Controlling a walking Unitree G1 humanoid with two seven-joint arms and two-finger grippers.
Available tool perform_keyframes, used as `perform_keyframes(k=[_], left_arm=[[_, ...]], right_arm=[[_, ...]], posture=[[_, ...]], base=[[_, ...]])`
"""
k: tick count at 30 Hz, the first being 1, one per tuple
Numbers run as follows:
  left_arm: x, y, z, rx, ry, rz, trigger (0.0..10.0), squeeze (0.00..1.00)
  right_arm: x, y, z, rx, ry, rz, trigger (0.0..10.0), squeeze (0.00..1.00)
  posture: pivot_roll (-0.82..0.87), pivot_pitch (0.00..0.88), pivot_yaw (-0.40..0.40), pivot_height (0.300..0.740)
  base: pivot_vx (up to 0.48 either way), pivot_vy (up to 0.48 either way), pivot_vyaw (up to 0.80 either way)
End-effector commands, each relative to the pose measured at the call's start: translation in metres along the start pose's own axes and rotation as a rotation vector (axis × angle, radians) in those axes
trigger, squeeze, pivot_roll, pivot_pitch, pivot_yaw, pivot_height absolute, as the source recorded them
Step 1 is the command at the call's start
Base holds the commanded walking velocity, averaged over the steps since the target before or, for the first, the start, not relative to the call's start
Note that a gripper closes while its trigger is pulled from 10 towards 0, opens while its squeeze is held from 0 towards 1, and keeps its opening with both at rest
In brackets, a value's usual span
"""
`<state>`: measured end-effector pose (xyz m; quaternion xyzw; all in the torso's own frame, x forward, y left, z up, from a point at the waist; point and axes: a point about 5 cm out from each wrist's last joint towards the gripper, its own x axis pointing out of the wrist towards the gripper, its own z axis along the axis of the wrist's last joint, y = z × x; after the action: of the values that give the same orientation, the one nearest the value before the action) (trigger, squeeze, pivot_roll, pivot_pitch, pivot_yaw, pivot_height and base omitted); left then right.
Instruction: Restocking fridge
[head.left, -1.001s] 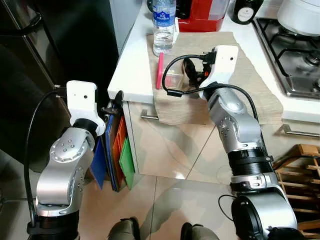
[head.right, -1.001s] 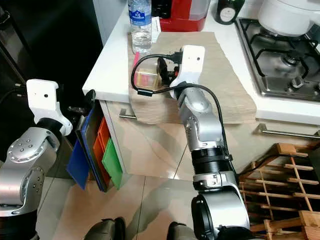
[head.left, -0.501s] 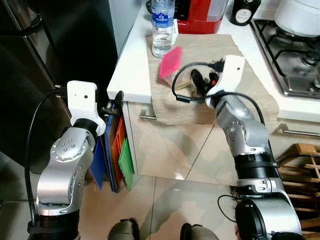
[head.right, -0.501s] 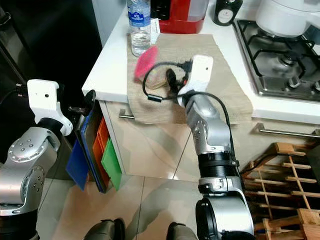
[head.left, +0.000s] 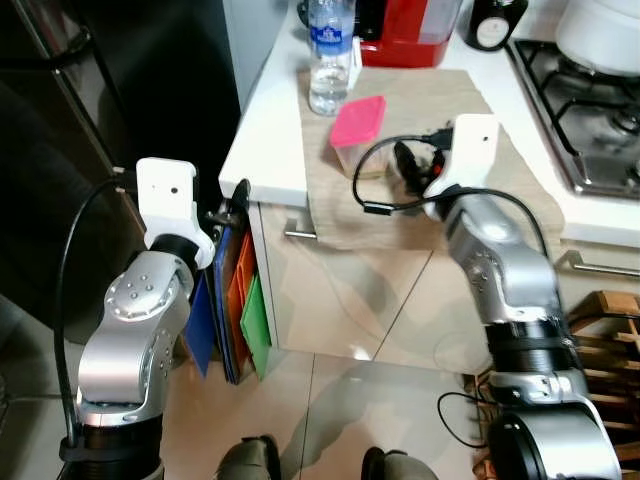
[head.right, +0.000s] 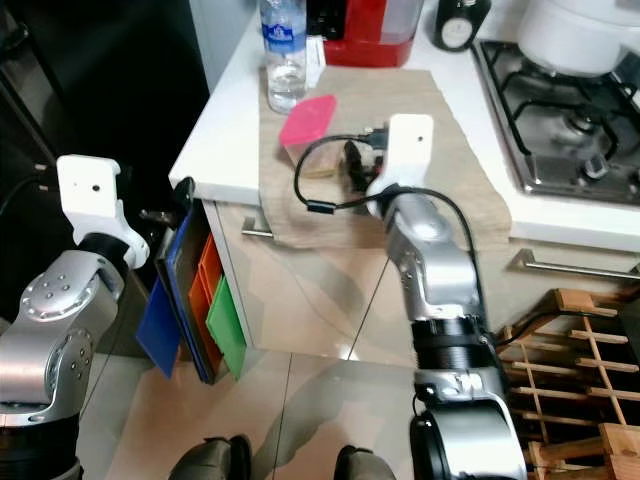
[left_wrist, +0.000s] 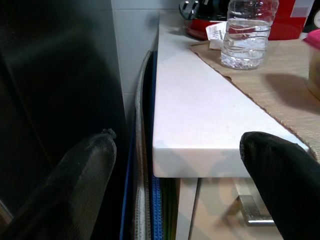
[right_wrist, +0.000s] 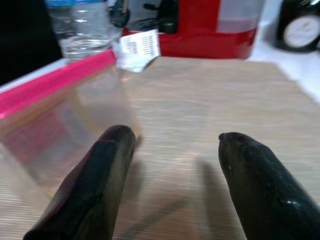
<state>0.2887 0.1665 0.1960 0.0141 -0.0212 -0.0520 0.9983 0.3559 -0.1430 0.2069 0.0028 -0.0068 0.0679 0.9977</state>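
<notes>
- Right gripper (right_wrist: 170, 170): two long black fingers spread wide and holding nothing; it hovers low over the beige woven mat (head.left: 470, 110) on the white countertop (head.left: 262, 140), its silver arm reaching up from the floor side of the cabinet.
- Clear plastic food container with a pink lid (head.left: 356, 132): stands on the beige woven mat, just beside the right gripper on the robot's left; in the right wrist view one finger (right_wrist: 92, 192) lies close against its clear wall, but whether they touch cannot be told; the lid sits tilted across the top.
- Clear plastic water bottle with a blue label (head.left: 328, 55): upright at the far edge of the mat, beyond the container and near the red appliance (head.left: 415, 30).
- Left gripper (left_wrist: 180, 195): fingers wide apart and empty; it is held at the left end of the countertop, level with its edge, next to the dark fridge door (head.left: 110, 90).
- Flat blue, orange and green boards (head.left: 238, 310): stand on edge in the gap between the fridge and the cabinet, just beside the left gripper.
- Steel gas hob (head.left: 585, 100): set into the countertop on the robot's right, well apart from the container.
</notes>
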Motion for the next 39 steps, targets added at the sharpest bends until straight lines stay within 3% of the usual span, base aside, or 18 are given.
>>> perform_keyframes(k=[1, 3, 5, 11, 13, 14, 18, 20, 27, 29, 33, 39], left_arm=[[0.002, 0.0, 0.002, -0.001, -0.014, -0.001, 10.0, 0.0], [0.005, -0.004, 0.002, -0.009, -0.022, -0.012, 10.0, 0.0], [0.008, -0.005, 0.002, -0.012, -0.025, -0.015, 10.0, 0.0], [0.011, -0.008, 0.002, -0.017, -0.031, -0.023, 10.0, 0.0], [0.012, -0.009, 0.003, -0.02, -0.039, -0.025, 10.0, 0.0], [0.012, -0.009, 0.003, -0.02, -0.039, -0.025, 10.0, 0.0], [0.015, -0.012, 0.005, -0.036, -0.055, -0.032, 10.0, 0.0], [0.015, -0.015, 0.006, -0.043, -0.061, -0.041, 10.0, 0.0], [0.017, -0.019, 0.008, -0.042, -0.083, -0.067, 10.0, 0.0], [0.019, -0.015, 0.01, -0.042, -0.09, -0.063, 10.0, 0.0], [0.021, -0.014, 0.014, -0.043, -0.107, -0.058, 10.0, 0.0], [0.026, -0.016, 0.018, -0.043, -0.138, -0.043, 10.0, 0.0]], right_arm=[[-0.004, -0.008, -0.009, -0.026, 0.031, -0.04, 10.0, 0.0], [-0.007, -0.027, -0.016, -0.113, 0.056, -0.112, 10.0, 0.0], [-0.008, -0.033, -0.016, -0.136, 0.056, -0.131, 10.0, 0.0], [-0.009, -0.035, -0.008, -0.129, 0.027, -0.138, 10.0, 0.0], [-0.019, -0.025, 0.013, -0.101, -0.054, -0.112, 10.0, 0.0], [-0.019, -0.025, 0.013, -0.101, -0.054, -0.112, 10.0, 0.0], [-0.055, 0.015, 0.036, 0.018, -0.179, 0.011, 10.0, 0.0], [-0.06, 0.022, 0.044, 0.06, -0.226, 0.038, 10.0, 0.0], [-0.054, 0.023, 0.041, 0.15, -0.238, 0.027, 10.0, 0.0], [-0.049, 0.027, 0.023, 0.187, -0.179, 0.024, 10.0, 0.0], [-0.041, 0.028, 0.011, 0.153, -0.152, 0.021, 10.0, 0.0], [-0.029, 0.029, 0.012, 0.139, -0.171, 0.022, 10.0, 0.0]], posture=[[0.04, 0.107, -0.011, 0.74], [0.03, 0.095, -0.011, 0.74], [0.02, 0.089, -0.01, 0.74], [0.01, 0.08, -0.011, 0.74], [0.0, 0.073, -0.015, 0.74], [0.0, 0.073, -0.015, 0.74], [-0.03, 0.075, -0.01, 0.74], [-0.03, 0.076, -0.006, 0.74], [-0.02, 0.069, 0.013, 0.74], [0.0, 0.062, 0.012, 0.74], [0.01, 0.05, 0.003, 0.74], [0.01, 0.035, -0.014, 0.74]], base=[[0.0, 0.0, 0.0], [0.0, 0.0, 0.0], [0.0, 0.0, 0.0], [0.0, 0.0, 0.0], [0.0, 0.0, 0.0], [0.0, 0.0, 0.0], [0.0, 0.0, 0.0], [0.0, 0.0, 0.0], [0.0, 0.0, 0.0], [0.0, 0.24, 0.0], [0.0, 0.48, 0.0], [0.0, 0.48, 0.0]])
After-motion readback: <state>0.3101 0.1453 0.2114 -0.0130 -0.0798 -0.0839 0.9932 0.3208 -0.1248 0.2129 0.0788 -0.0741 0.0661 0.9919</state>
